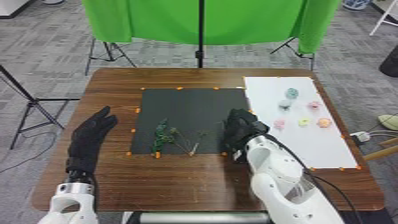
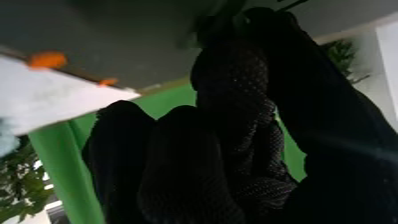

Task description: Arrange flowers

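Black fabric covers the right hand (image 1: 240, 131), which is at the dark mat's (image 1: 189, 107) right side; dark greenery (image 2: 211, 27) shows right at the glove, though I can't tell whether it's gripped. Leafy stems (image 1: 163, 135) lie on the mat, to its left. Small pastel flower heads (image 1: 323, 122) dot the white sheet (image 1: 311, 145) on the right. Left of the mat, the left hand (image 1: 88, 137) is open, fingers straight.

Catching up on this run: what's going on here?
Robot flower arranging. Right hand is at the right side of the dark mat; whether it grips anything is unclear. Leafy stems lie on the mat, flower heads on the white sheet. Left hand is open beside the mat.
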Motion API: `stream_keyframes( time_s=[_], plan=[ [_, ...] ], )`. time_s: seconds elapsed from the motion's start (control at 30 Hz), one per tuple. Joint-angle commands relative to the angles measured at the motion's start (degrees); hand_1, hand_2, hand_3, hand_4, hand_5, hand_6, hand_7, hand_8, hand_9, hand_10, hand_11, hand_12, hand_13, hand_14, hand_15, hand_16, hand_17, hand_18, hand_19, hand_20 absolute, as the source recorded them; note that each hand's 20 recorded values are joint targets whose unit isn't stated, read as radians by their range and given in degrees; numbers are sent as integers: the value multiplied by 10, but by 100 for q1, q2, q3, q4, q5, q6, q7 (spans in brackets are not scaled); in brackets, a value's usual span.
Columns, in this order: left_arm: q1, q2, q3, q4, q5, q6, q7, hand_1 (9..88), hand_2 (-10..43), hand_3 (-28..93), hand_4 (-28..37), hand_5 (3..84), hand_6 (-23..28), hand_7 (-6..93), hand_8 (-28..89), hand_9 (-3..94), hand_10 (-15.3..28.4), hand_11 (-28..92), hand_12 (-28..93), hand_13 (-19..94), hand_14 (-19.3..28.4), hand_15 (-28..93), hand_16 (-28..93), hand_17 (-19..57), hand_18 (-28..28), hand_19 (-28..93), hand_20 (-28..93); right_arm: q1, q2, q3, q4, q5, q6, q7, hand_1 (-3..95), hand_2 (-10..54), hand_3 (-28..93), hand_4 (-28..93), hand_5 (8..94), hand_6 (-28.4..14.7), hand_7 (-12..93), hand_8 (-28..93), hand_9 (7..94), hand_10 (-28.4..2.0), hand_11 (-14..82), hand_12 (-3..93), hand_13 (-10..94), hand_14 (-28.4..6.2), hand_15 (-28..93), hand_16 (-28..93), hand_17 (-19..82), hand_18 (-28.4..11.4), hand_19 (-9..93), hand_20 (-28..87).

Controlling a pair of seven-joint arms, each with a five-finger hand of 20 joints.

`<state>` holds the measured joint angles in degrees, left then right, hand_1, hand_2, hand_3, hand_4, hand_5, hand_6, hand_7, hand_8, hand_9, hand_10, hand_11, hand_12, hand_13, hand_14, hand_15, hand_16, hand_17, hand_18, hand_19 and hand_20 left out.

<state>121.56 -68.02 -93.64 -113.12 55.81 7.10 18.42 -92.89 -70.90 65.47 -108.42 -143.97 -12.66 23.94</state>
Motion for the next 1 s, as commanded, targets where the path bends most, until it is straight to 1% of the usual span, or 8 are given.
stream_keyframes(
  time_s=[0.03,0.2,0.37,0.53,0.63,0.73,0.8,1.0],
  plan=[
    [38,-42,-5,36,22,-115,-33,240,-67,680,-185,466,30,90,-53,446,130,140,124,353,159,99,32,76,114,31,208,-137,-50,15,12,49,-113,-16,545,-95,569,12,823,-31,343,230,924,-94,501,251,937,-11,719,237,746,-88,932,634],
    [56,-37,-18,33,24,-149,-17,238,-70,682,-184,465,30,91,-53,446,130,140,124,353,159,99,32,76,114,32,208,-145,-48,62,3,44,-164,-51,552,-95,484,13,806,-23,359,210,913,-93,499,254,937,-10,699,257,740,-85,932,625],
    [63,-41,-20,34,39,-177,-7,237,-73,684,-182,463,29,90,-53,443,128,138,124,352,160,99,32,76,114,30,207,-158,-33,82,-22,39,-152,-84,549,-95,451,10,803,-24,359,208,912,-94,498,252,937,-11,695,260,736,-84,932,616],
    [55,-48,-17,37,53,-191,-11,234,-77,686,-181,462,27,89,-52,442,127,136,125,351,160,98,32,75,115,28,207,-154,-6,91,-47,-1,-202,-138,555,-95,394,28,801,-25,359,207,910,-94,497,251,937,-13,692,264,735,-84,932,614],
    [60,-54,-28,34,53,-187,-9,233,-79,685,-181,461,27,89,-52,441,127,135,126,350,159,98,32,75,115,27,207,-144,22,95,-67,0,-187,-204,539,-95,400,30,800,-25,357,204,909,-94,497,251,937,-14,689,265,734,-85,932,614],
    [44,-52,-17,46,41,-185,-5,233,-80,685,-182,460,26,88,-52,441,127,134,126,350,159,98,33,75,116,27,207,-121,59,87,-83,-60,-118,-261,507,-95,443,-3,796,-25,357,196,907,-94,499,249,937,-14,686,269,732,-85,932,614],
    [34,-53,-14,49,58,-197,-12,232,-80,684,-181,460,26,87,-52,441,127,134,127,349,159,98,33,75,116,27,207,-97,61,87,-96,-49,-69,-261,482,-95,473,-26,794,-24,358,183,907,-95,498,250,937,-14,686,270,731,-85,932,613],
    [32,-59,-13,51,61,-204,-14,232,-82,684,-181,459,26,87,-51,440,126,133,127,348,160,97,33,74,116,26,207,-30,27,168,-134,-71,-82,-286,457,-95,503,-46,793,-25,358,165,905,-97,499,249,937,-15,684,271,728,-89,932,614]
  ],
)
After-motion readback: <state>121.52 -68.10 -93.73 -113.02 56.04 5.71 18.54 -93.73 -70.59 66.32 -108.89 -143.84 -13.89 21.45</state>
